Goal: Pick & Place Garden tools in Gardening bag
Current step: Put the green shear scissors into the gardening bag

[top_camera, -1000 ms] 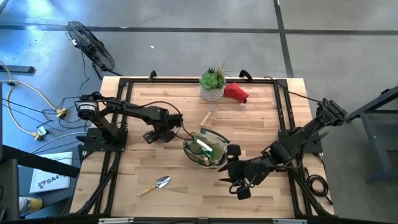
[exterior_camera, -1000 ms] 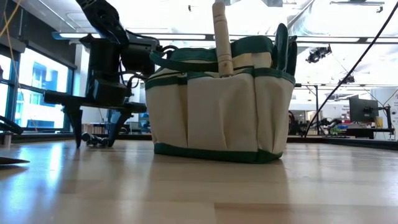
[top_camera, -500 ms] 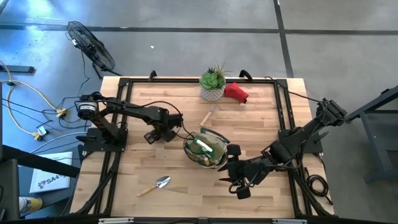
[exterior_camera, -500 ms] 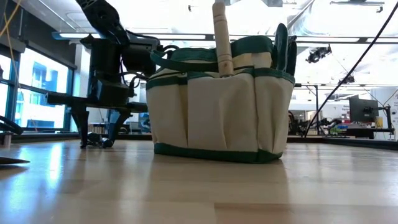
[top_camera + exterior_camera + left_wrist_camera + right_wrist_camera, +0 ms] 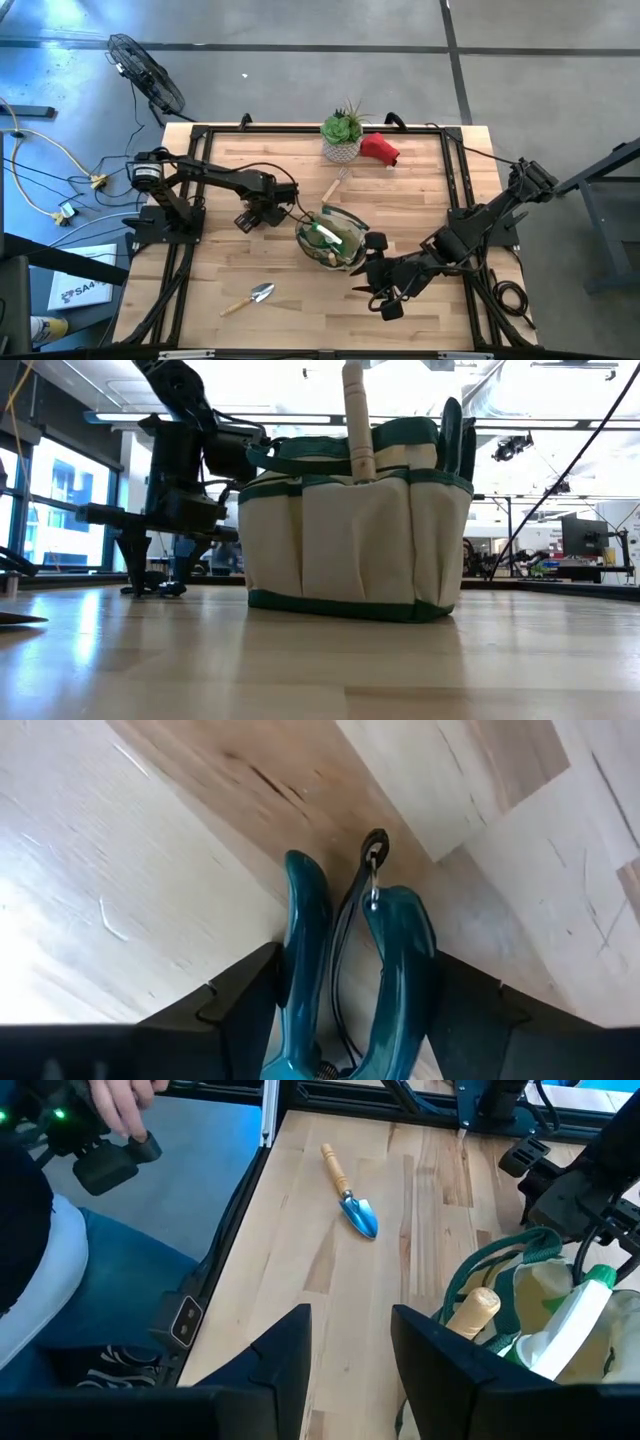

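The tan gardening bag (image 5: 331,239) with its green rim stands mid-table. A wooden handle (image 5: 355,420) and a green-and-white spray bottle (image 5: 577,1312) stick up out of it. My left gripper (image 5: 260,214) points down just left of the bag, shut on teal-handled pruners (image 5: 352,935). A silver trowel (image 5: 250,298) lies flat near the front edge. A wooden-handled tool (image 5: 335,185) and a red soft item (image 5: 380,148) lie at the back. My right gripper (image 5: 384,296) hangs open to the right of the bag, holding nothing. My left gripper pinches the pruners' two teal handles (image 5: 305,945) between its fingers, one finger on each handle's outer side. The fingers come from above, pointing down, and lie across the handles. The handles' free ends with the wire latch (image 5: 374,848) reach past the fingers over the wood.
A green spiky plant in a white pot (image 5: 342,137) stands at the back edge. A black frame (image 5: 455,190) runs round the tabletop. A person's hand with a dark device (image 5: 120,1135) shows beyond the table's edge. Bare wood lies around the trowel (image 5: 350,1198).
My left gripper has narrowed its fingers onto the pruners, rolled a little about its own line and shifted slightly up and toward the bag. The right arm has kept still.
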`<state>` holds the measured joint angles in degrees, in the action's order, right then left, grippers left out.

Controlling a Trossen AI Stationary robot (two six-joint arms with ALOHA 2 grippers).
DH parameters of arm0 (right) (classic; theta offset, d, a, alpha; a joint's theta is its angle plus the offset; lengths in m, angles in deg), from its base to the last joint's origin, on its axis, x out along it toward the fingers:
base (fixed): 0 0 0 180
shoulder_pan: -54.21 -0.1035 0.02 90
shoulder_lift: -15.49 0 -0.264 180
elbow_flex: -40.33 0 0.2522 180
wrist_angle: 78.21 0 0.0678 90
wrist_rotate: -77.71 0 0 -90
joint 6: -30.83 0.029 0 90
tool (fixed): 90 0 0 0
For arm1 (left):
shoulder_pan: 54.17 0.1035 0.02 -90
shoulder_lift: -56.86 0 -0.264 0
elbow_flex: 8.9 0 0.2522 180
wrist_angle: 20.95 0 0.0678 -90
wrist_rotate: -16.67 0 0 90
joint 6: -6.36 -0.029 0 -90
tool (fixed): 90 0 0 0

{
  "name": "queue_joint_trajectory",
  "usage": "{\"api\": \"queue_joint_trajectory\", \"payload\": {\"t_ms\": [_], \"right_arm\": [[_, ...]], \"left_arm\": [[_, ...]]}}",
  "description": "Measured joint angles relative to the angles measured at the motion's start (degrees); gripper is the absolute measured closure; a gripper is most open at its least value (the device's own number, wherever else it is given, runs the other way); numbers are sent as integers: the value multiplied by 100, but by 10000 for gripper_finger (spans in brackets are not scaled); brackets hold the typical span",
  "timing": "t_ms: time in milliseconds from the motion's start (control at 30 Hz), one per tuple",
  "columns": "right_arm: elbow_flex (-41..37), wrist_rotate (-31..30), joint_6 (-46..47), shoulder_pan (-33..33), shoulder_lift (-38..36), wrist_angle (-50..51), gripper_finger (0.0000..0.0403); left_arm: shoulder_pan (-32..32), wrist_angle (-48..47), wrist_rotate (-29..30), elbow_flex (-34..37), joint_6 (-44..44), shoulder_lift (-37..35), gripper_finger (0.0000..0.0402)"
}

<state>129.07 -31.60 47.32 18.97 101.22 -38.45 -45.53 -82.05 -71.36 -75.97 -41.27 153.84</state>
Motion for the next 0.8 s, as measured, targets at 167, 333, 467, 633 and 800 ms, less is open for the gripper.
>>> {"api": "queue_joint_trajectory", "payload": {"t_ms": [167, 333, 467, 633, 800], "right_arm": [[0, 2, 0, 0, 0, 4, 270], [0, 4, 28, -4, 0, 6, 270], [0, 22, 20, -1, 0, 3, 270], [0, 22, 0, 0, 0, -4, 270], [0, 9, 14, -11, 0, -5, 270]], "left_arm": [[12, -91, -315, -31, 34, 310, 190], [9, -162, -277, -60, -21, 536, 194], [49, -231, -336, -167, 66, 520, 212], [77, -324, -316, -433, 134, 341, 222], [66, -752, -265, -737, 247, 278, 224]]}}
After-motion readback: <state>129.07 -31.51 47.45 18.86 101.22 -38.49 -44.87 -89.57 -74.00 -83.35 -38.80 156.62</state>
